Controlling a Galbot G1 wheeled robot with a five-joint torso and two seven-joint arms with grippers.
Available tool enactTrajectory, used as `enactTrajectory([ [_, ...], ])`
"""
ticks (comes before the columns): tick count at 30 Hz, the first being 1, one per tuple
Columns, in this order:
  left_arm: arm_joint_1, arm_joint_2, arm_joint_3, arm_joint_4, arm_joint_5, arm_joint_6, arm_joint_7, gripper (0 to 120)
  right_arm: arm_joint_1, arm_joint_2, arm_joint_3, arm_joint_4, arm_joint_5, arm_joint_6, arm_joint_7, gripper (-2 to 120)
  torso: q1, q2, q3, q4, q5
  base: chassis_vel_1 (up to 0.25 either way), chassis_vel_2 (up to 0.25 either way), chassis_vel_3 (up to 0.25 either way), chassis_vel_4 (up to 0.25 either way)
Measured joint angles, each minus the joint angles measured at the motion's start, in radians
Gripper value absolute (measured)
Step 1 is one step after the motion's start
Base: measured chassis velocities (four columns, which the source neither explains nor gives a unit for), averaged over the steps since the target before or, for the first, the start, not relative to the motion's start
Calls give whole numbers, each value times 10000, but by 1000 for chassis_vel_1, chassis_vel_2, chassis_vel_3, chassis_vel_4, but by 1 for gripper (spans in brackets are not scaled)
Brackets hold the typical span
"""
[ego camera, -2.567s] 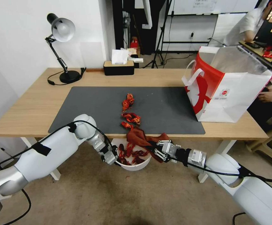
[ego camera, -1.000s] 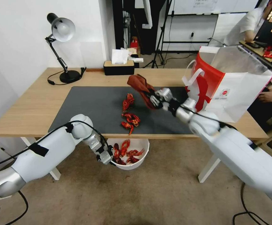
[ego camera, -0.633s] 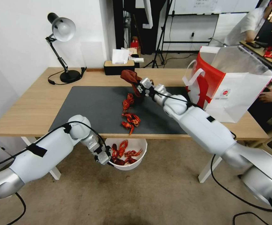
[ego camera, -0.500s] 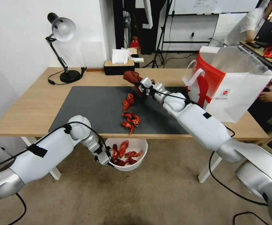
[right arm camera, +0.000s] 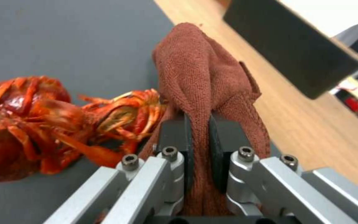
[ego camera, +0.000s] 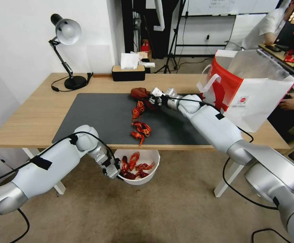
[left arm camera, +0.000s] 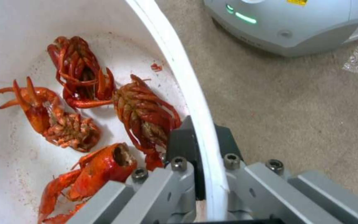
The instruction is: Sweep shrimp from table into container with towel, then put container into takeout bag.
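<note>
Towel (ego camera: 139,93) pinched in right fingers (right arm camera: 178,137) behind shrimp (ego camera: 138,110); left fingers (left arm camera: 181,141) clamping container (ego camera: 152,156) rim.

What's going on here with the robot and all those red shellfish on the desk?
The robot is sweeping shrimp off the table into a container. Its left gripper is clamped on the container's rim and holds it below the table's near edge, with several shrimp already inside. Its right gripper pinches the towel and has it down on the grey mat just behind the shrimp that remain. The takeout bag stands open on the table's right end.
</note>
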Motion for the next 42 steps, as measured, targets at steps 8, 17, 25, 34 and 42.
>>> enactTrajectory([
  [8, 114, 109, -89, -126, -3, -4, -5, 0, 68, 115, -42, -359, -102, 323, -912, 7, 0, 0, 0, 1, 0, 0, 0, 0, 0],
  [17, 54, 71, -152, -153, -2, 19, -19, 0, 108, -366, -316, -212, 356, 1436, -1977, 7, 0, 0, 0, -4, 1, 0, 0, 0, 0],
  [25, 44, 54, -144, -136, -2, 34, -30, 0, -122, -775, -412, 347, 883, 1543, -2561, 7, 0, 0, 0, 1, 1, 0, 0, 0, 0],
  [34, 85, 174, -184, -185, -21, 41, -46, 0, -457, -1369, -682, 1356, 1318, 1545, -2960, 7, 0, 0, 0, 0, 1, 0, 0, 0, 0],
  [42, 152, 190, -213, -198, -25, 42, -49, 0, -738, -1742, -853, 2020, 1611, 1545, -2898, 7, -1, 0, 0, 1, 0, 0, 0, 0, 0],
])
